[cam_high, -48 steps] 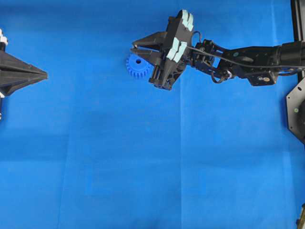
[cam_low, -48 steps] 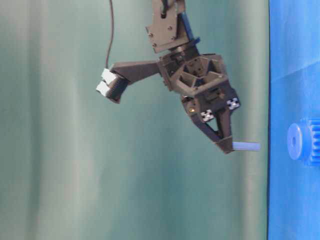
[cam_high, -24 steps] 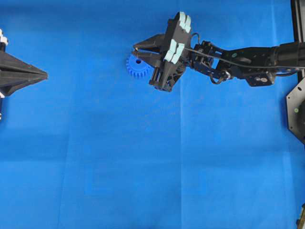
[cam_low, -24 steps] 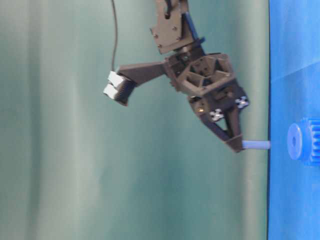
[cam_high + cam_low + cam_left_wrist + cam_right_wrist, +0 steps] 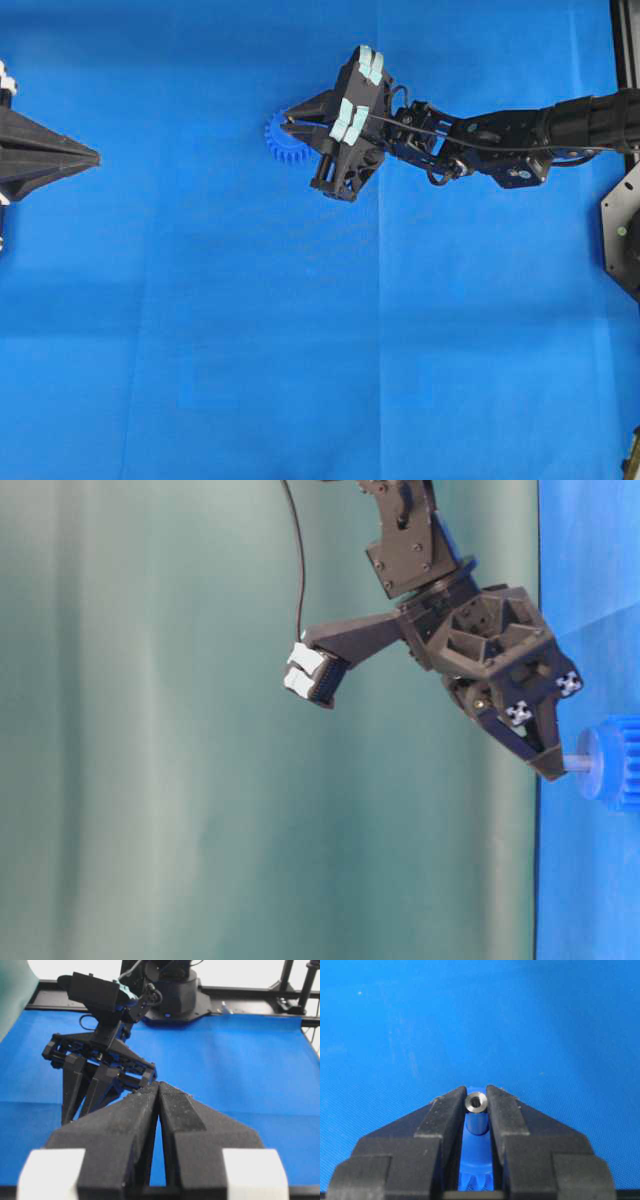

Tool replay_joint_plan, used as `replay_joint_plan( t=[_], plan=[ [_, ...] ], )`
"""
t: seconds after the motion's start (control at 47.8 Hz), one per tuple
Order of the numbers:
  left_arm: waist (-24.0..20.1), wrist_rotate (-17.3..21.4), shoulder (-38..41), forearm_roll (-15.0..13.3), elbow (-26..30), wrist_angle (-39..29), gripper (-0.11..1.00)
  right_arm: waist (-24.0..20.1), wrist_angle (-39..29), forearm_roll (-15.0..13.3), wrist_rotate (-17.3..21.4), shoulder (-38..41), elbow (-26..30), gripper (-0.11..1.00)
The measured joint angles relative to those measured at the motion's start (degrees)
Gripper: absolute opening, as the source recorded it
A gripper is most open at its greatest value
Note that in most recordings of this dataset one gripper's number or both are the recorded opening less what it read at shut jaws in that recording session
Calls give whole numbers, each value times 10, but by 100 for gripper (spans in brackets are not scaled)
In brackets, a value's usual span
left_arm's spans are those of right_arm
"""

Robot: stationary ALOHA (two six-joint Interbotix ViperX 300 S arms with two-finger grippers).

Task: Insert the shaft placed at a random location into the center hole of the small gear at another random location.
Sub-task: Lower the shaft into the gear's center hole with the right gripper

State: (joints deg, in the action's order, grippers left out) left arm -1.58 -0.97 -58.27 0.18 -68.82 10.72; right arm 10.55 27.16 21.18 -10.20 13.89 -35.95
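Note:
The small gear (image 5: 277,143) is a blue toothed wheel lying on the blue cloth, half hidden under my right gripper (image 5: 287,123). That gripper is shut on the shaft (image 5: 476,1102), a short pale-blue pin whose ringed end face shows between the fingertips (image 5: 451,1105). In the table-level view the shaft (image 5: 577,764) sticks out of the right gripper (image 5: 552,770) and its far end meets the hub of the gear (image 5: 612,764). The center hole is hidden behind the pin. My left gripper (image 5: 93,156) is shut on nothing at the far left; its tips (image 5: 158,1086) are pressed together.
Blue cloth (image 5: 320,350) covers the table. A black frame rail (image 5: 625,40) and a grey metal bracket (image 5: 622,230) stand at the right edge. The right arm's base (image 5: 175,990) sits at the far side in the left wrist view. A green curtain (image 5: 150,780) is the backdrop.
My right gripper has lowered the shaft to the gear, and the pin's end now touches the hub. The left gripper has not moved.

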Motion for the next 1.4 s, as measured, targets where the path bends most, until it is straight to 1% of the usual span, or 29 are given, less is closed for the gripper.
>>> replay_joint_plan(
  t=[0.398,0.817,0.859,0.901,0.963,1.11,1.173,1.194,1.319,1.403],
  plan=[
    [-1,0,0,-1,0,0,0,0,10,4,2,31,6,3],
    [-1,0,0,0,0,-4,0,1,1,4,0,31,8,5],
    [-1,0,0,-1,0,-4,0,1,1,4,1,32,9,8],
    [-1,1,-1,-1,0,-4,0,1,1,4,1,31,9,15],
    [0,0,-1,0,0,-3,0,1,0,4,0,32,9,30],
    [-1,0,0,0,0,-4,0,4,0,4,1,31,10,71],
    [0,0,-1,0,0,-4,0,4,-1,4,0,32,10,86],
    [-1,0,0,-1,0,-3,0,4,-1,4,0,31,11,87],
    [-1,0,-1,0,0,-4,0,3,-2,4,1,32,11,80],
    [0,0,-1,-1,0,-4,0,3,-6,4,0,28,11,79]
  ],
)
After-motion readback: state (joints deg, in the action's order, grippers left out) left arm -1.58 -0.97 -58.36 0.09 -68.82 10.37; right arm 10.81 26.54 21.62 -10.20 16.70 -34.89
